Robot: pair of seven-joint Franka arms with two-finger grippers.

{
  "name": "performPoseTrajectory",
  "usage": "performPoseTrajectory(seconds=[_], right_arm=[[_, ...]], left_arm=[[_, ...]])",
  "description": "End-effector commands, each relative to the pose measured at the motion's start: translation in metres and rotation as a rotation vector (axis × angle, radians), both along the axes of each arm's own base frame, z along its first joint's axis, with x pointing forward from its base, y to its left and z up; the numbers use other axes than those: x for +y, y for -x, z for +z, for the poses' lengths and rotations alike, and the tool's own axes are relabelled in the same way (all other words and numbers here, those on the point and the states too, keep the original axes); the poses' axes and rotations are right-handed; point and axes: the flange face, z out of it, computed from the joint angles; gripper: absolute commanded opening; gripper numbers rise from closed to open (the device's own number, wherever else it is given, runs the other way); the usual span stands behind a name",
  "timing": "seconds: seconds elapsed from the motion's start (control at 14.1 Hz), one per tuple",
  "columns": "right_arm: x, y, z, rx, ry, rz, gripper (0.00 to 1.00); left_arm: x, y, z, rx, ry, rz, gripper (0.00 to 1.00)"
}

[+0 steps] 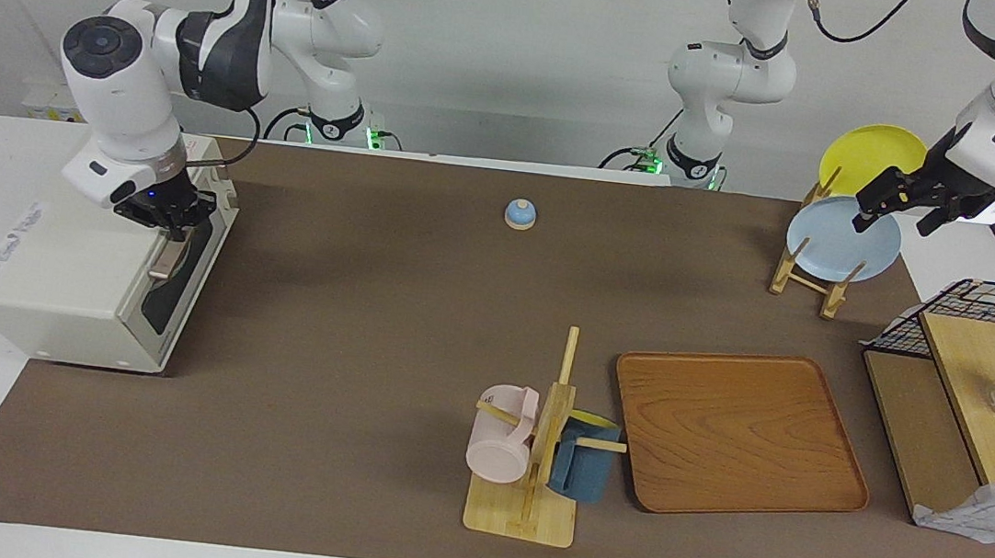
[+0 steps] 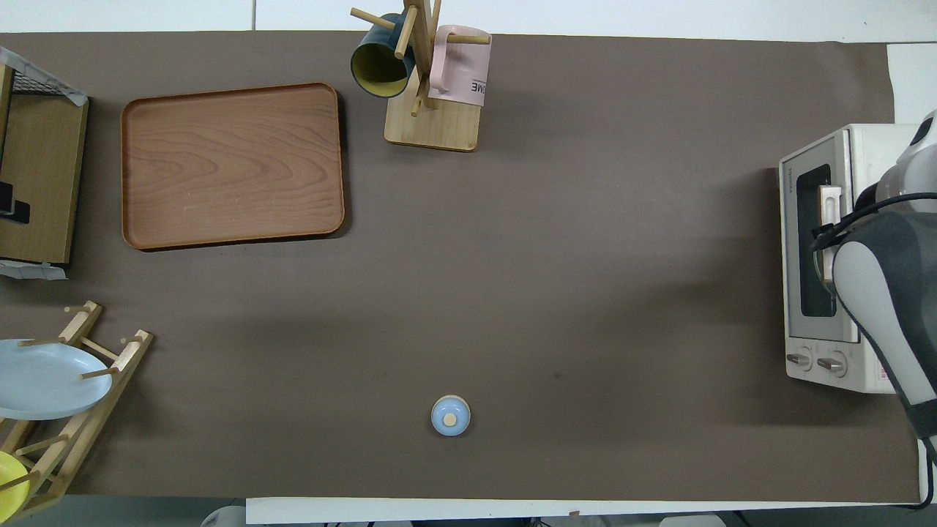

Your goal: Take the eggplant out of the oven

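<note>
The eggplant is nowhere to be seen in either view; you must take it to be inside the oven (image 1: 91, 273), whose dark glass door (image 2: 815, 241) is shut and shows nothing through it. So its long axis and which way its stem points cannot be told yet; you will only learn that once the door drops.

The oven sits at the right arm's end of the table, its door facing toward the middle of the table. Your right gripper (image 1: 166, 221) is down at the top edge of that door, right at the bar handle (image 1: 169, 258), fingers pointing downward. Whether they are spread or pressed on the handle I cannot tell.

You are on the opening step, I judge: nothing of the removal itself is done. The next move calls for a firm hold on the handle, then a pull outward and down along the door's hinge arc, not straight out, or the light oven may slide on the mat.

Your left gripper (image 1: 894, 205) waits in the air over the blue plate (image 1: 841, 246) in the wooden rack (image 1: 807, 284) at the left arm's end, its fingers spread, holding nothing
</note>
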Motion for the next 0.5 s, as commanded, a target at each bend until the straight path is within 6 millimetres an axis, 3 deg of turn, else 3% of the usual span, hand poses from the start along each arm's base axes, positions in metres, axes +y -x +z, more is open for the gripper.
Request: performPoseTrajectory(seconds=[0.0,0.43], right_arm=[[0.036,-0.01,-0.045,-0.009,0.012,0.004,0.0],[0.069,-0.03,-0.112,-0.024,-0.005,-0.01,0.0]], left_arm=[[0.002,0.007,0.004,0.007,-0.007,0.001,1.0],[0.002,0.007,0.004,0.007,-0.006,0.001,1.0]])
